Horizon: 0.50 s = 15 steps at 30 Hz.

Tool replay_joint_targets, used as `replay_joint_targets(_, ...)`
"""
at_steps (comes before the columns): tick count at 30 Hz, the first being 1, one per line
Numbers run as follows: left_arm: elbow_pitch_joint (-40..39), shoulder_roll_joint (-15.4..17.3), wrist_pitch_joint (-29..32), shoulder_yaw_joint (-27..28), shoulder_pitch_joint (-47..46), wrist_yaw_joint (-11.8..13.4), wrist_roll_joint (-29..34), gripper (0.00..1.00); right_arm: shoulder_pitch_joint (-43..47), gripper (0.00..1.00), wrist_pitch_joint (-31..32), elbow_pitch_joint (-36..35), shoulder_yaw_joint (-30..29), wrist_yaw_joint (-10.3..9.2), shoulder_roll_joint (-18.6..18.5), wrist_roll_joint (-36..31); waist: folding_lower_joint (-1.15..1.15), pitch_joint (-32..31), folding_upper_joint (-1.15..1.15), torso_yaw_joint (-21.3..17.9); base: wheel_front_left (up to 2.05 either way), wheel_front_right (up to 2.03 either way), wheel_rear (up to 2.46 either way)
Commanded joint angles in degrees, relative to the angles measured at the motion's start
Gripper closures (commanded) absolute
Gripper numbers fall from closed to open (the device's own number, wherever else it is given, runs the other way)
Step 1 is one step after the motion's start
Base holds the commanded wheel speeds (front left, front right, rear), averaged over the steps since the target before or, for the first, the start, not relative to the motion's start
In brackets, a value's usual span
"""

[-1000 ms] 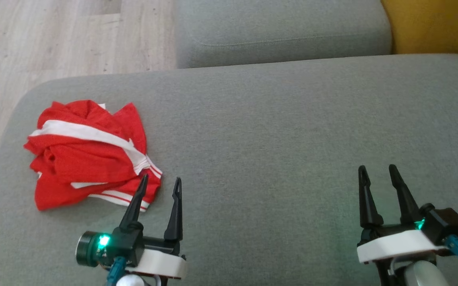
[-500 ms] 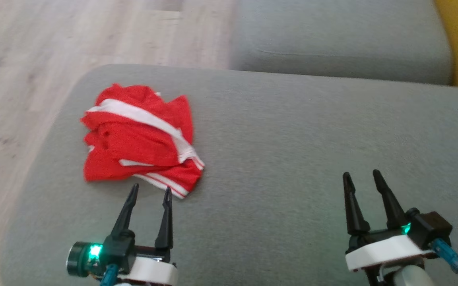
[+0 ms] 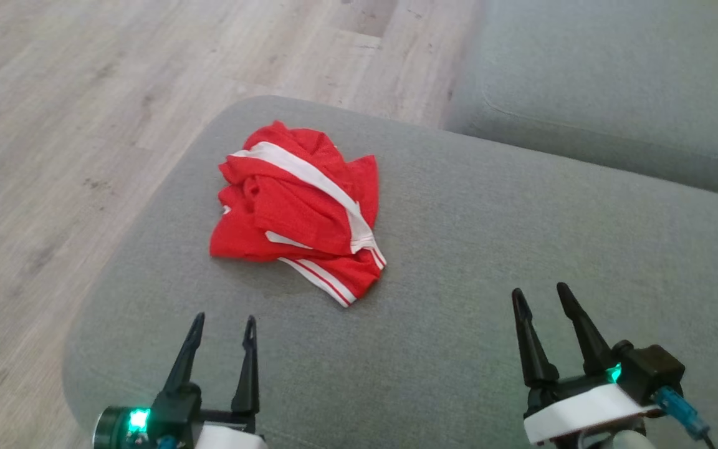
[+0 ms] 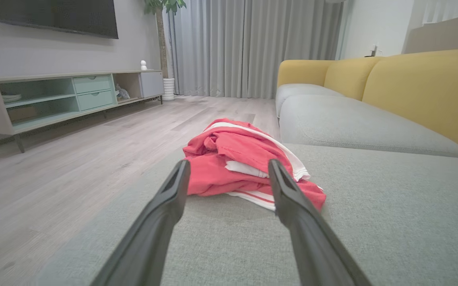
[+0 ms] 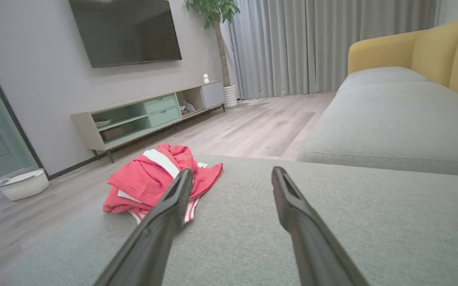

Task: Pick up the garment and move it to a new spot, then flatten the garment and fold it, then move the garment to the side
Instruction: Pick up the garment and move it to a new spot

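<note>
The garment (image 3: 296, 212) in the middle of the head view is bright red. It has one wide white band and thin white stripes along its lower edge. The seat cushion (image 3: 521, 262) is plain soft grey. The floor (image 3: 72, 137) at the upper left is pale wood with light brown streaks. The left gripper (image 3: 224, 319) and right gripper (image 3: 540, 290) at the bottom have black fingers, white bases and small green lights. A plug (image 3: 677, 408) at the lower right is blue. In the left wrist view the sofa back (image 4: 420, 83) is yellow and the curtains (image 4: 253, 47) are grey. In the right wrist view the TV (image 5: 125, 31) is black, the cabinet (image 5: 149, 111) has pale green drawers, and the basket (image 5: 22, 184) is white.
</note>
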Motion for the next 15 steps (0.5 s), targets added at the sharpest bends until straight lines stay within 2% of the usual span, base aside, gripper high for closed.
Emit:
replay_joint_targets(1,-1.48,-0.07,-0.56,2.42,-1.67,0.07,0.54,0.00,-1.38,0.00,-0.62,-1.89,1.40,0.44,-0.49,0.44,0.00,-0.47,0.00,0.73,0.00,0.00,0.00)
replay_joint_targets(5,-1.63,0.13,-0.56,2.88,-1.52,-0.14,0.75,0.00,-1.26,0.00,-0.62,-1.91,1.93,0.44,-0.49,0.55,0.00,-0.58,0.00,0.88,0.00,0.00,0.00)
replay_joint_targets(10,-0.95,1.90,-0.56,2.42,-3.70,-1.72,2.00,0.00,-1.87,0.00,-0.62,-2.06,3.14,0.44,-0.49,0.60,0.00,0.20,0.00,-0.52,0.00,0.00,0.00)
replay_joint_targets(13,-0.41,3.05,-0.56,2.06,-6.09,-2.88,2.62,0.00,-2.16,0.00,-0.62,-2.13,3.19,0.44,-0.49,0.44,0.00,0.92,0.00,-1.36,0.00,0.00,0.00)
replay_joint_targets(15,0.55,4.38,-0.37,1.50,-9.47,-4.51,3.22,0.00,-2.63,0.00,-0.62,-2.32,3.20,0.44,-0.49,0.12,0.00,2.43,0.00,-2.54,0.00,0.00,0.00)
